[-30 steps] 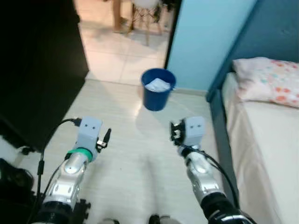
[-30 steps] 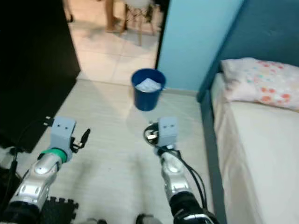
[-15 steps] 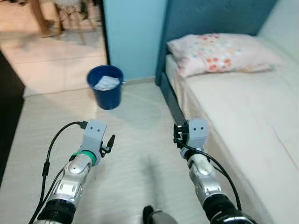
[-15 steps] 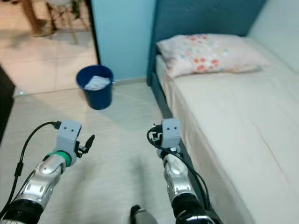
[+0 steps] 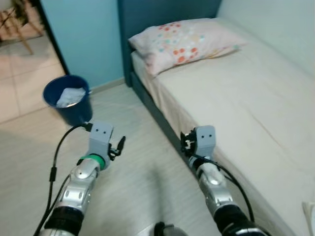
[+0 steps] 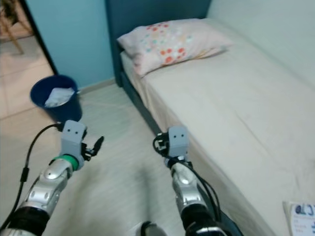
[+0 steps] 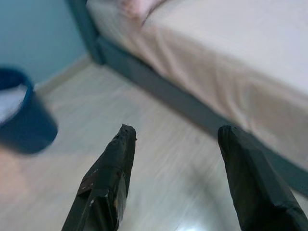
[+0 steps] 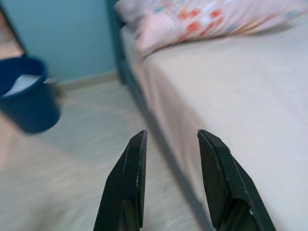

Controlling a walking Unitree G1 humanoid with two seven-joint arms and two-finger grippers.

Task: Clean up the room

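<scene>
Both jaws apart, empty: left gripper (image 7: 173, 139), right gripper (image 8: 171, 139). Flat white printed paper item (image 6: 301, 216) at bed's (image 6: 236, 113) near edge (likely light, flimsy); pinch its edge.

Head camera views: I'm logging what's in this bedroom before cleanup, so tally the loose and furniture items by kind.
Bed: 1
Pillow: 1
Blue bucket with white crumpled stuff inside: 1
White item at the bed's near corner: 1
Total: 4

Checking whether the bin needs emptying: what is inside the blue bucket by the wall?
White crumpled material, likely paper or a bag, lies in the blue bucket, reaching close to its rim. Anything beneath that is covered, so how full it is cannot be told.
</scene>
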